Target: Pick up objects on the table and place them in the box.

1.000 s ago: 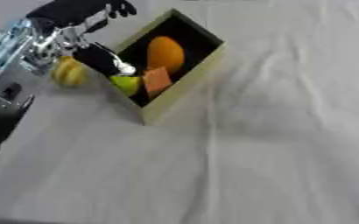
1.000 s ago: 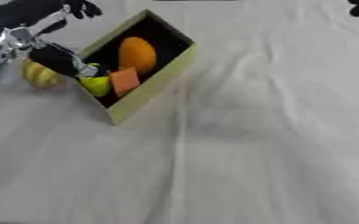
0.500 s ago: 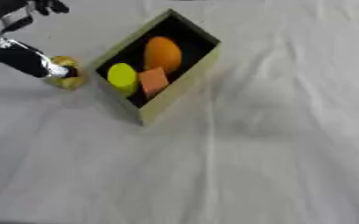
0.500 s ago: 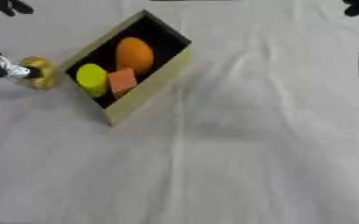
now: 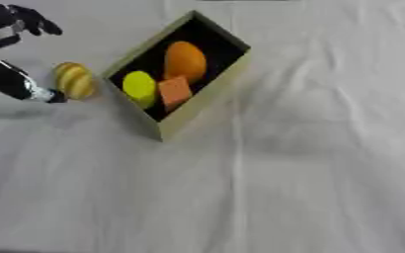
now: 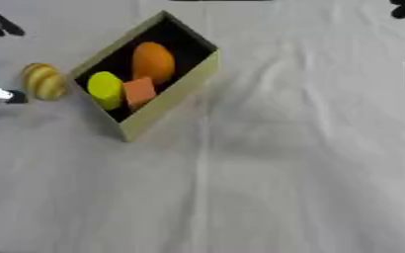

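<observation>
Three items already lay in the box (image 5: 204,99); only the ridged yellow object (image 5: 74,80) remained outside, just left of it. My left hand (image 5: 14,54) was to the left of it, fingers spread, gripping nothing.

— What covers the desk (image 5: 309,188)?
— A white cloth, matt, with soft creases and a fold line running down the middle of the frame.
— And the box (image 5: 208,96)?
— It looks like pale cardboard or thin wood, matt outside, with a black, dull lining.
— The things inside?
— The orange oval (image 5: 184,60) looks smooth with a faint sheen; the yellow-green round piece (image 5: 140,87) and the orange block (image 5: 174,91) look smooth and matt, like plastic or foam.
— At the upper left?
— The yellow ribbed object (image 5: 74,80) shows a slight gloss. The left robot hand (image 5: 16,79) is black plastic with shiny silver metal.
</observation>
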Tool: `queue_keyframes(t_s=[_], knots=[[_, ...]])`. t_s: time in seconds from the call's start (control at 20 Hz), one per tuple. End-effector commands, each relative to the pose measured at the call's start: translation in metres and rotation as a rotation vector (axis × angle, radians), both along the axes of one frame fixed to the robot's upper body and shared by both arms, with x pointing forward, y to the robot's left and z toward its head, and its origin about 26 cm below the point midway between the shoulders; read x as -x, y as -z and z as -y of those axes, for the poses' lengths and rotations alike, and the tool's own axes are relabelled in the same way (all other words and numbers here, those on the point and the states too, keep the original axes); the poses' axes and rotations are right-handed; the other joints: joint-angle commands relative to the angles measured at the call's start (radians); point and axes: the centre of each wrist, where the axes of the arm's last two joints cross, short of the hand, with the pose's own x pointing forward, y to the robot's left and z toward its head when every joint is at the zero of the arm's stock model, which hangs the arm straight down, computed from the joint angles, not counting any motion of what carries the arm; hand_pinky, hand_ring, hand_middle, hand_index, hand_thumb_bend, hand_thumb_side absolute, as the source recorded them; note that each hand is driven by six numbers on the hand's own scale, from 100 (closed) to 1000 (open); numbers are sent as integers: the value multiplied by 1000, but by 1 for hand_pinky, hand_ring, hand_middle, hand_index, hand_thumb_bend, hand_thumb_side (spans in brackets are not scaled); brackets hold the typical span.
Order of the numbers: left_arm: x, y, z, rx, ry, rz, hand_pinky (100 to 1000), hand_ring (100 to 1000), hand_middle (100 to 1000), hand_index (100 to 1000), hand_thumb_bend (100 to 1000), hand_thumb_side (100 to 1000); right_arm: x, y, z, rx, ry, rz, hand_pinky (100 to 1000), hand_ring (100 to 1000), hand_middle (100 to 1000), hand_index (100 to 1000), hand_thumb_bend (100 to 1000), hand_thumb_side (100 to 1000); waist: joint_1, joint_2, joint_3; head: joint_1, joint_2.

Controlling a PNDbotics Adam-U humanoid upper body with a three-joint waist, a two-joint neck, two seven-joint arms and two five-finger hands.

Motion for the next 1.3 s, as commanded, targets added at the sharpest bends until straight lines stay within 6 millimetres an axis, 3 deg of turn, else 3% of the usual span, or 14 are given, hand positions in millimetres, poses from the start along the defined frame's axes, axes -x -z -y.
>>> queue_keyframes(t_s=[0.05,0.45,0.9,1.3], knots=[[-8,-4,-4,10,-22,0,852,821,801,894,684,345,2,-8,-2,21,-3,22,922,809,670,807,100,382,0,-18,-2,4,-13],[-28,12,-5,40,-35,10,852,835,844,896,612,274,2,-6,-2,24,1,16,925,810,669,807,100,390,-5,-12,-4,6,-18],[-41,25,-10,25,-76,-6,841,831,834,879,535,204,2,-5,-3,30,0,14,927,810,668,807,100,394,-9,-3,-6,8,-23],[-45,30,-11,26,-88,-56,794,787,774,839,349,106,2,-4,-3,30,0,11,928,810,668,807,100,394,-10,-3,-4,8,-23]])
